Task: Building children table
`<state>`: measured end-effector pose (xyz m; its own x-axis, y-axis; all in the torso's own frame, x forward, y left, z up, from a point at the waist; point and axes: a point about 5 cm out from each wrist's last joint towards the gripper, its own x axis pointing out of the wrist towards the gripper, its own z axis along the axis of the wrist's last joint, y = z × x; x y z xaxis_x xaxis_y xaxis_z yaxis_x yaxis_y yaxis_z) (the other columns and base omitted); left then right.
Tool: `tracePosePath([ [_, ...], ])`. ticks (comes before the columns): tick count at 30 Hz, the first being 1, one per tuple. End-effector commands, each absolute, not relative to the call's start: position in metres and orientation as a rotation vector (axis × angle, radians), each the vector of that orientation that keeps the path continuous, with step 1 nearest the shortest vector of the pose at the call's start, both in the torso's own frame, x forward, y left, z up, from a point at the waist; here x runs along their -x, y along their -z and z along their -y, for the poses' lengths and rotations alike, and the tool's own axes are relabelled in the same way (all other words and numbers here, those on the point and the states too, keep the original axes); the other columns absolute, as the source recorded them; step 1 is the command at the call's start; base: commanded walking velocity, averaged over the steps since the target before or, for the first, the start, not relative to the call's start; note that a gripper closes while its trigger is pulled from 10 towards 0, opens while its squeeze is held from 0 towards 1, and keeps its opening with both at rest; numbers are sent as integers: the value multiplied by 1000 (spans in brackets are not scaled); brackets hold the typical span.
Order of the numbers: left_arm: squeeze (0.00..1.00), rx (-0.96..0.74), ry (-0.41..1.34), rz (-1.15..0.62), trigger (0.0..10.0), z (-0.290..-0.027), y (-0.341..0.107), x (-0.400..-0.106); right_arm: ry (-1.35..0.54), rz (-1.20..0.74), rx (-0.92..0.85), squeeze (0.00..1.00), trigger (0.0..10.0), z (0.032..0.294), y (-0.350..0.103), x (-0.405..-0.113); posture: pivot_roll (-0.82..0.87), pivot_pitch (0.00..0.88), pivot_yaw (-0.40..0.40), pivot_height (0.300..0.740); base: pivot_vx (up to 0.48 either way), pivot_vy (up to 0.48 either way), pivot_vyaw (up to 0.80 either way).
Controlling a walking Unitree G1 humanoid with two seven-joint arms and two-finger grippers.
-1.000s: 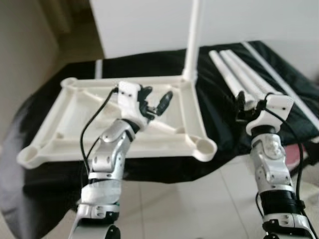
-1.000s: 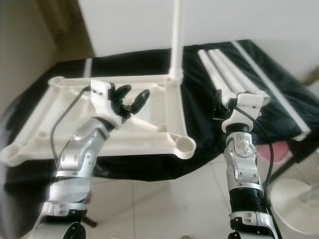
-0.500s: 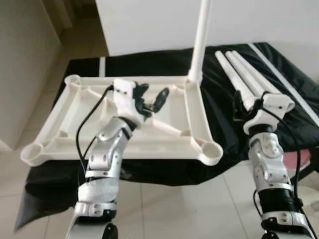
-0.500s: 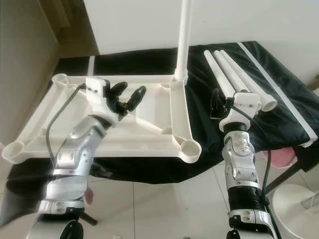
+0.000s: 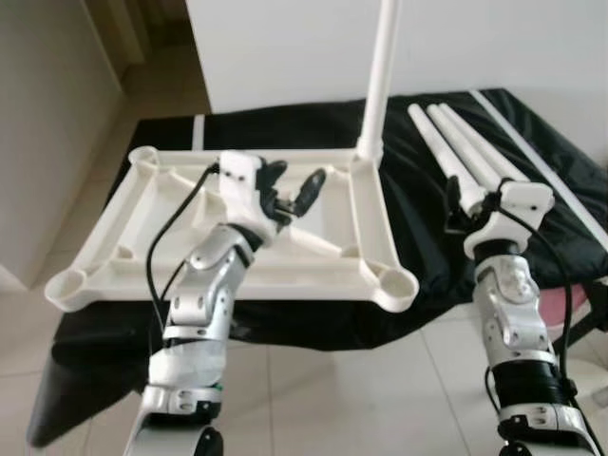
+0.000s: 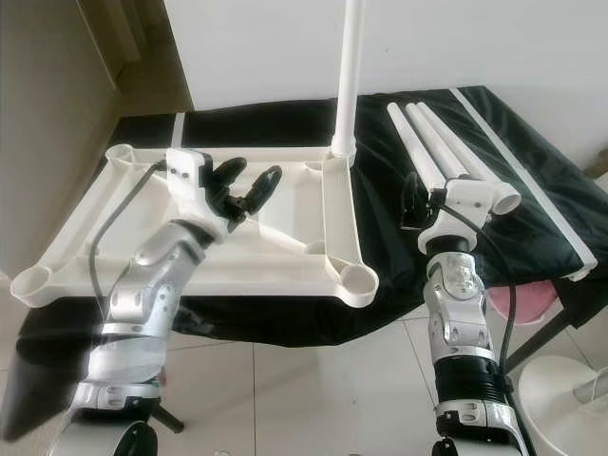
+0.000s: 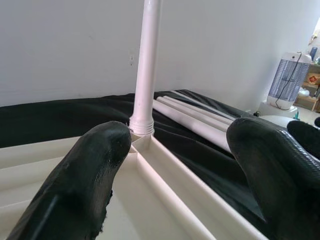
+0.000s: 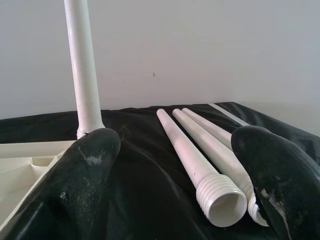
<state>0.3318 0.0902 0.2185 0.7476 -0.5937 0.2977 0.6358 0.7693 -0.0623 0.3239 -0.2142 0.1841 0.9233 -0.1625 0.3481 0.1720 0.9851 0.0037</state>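
1. Over upturned tabletop [image 5: 114, 237] on black cloth [image 5: 427, 190]: left gripper [image 5: 290, 195] spread, empty.
2. Far corner: one leg [image 5: 382, 76] upright in socket.
3. Rightward: loose legs [image 5: 456, 157], likely light, stiff, slick; best grasped mid-shaft.
4. Beside them: right gripper [image 8: 175, 175] parted, empty.

A home room: tiled floor [image 6: 313, 380], plain white wall [image 6: 475, 43], insect-zapper lamp [image 7: 289, 80].

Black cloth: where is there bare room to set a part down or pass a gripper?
Bare cloth lies between the tabletop and the loose legs, and behind the tabletop toward the wall. It is crowded at the legs, where the open right gripper sits, and over the tabletop, where the open left gripper hovers near the fitted leg.
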Motion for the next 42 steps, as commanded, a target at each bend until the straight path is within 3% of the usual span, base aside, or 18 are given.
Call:
tracePosePath([
  [1,0,160,687,261,10000,-91,-217,-331,169,359,34,0,10000,214,-184,-325,-52,0,36,740,247,0,0],
  [32,0,170,670,269,10000,-92,-219,-330,174,343,9,0,10000,214,-180,-327,-40,0,37,740,234,0,0],
  [42,0,104,736,197,10000,-79,-213,-323,350,163,-34,0,10000,233,-163,-335,-38,0,44,740,0,0,0],
])
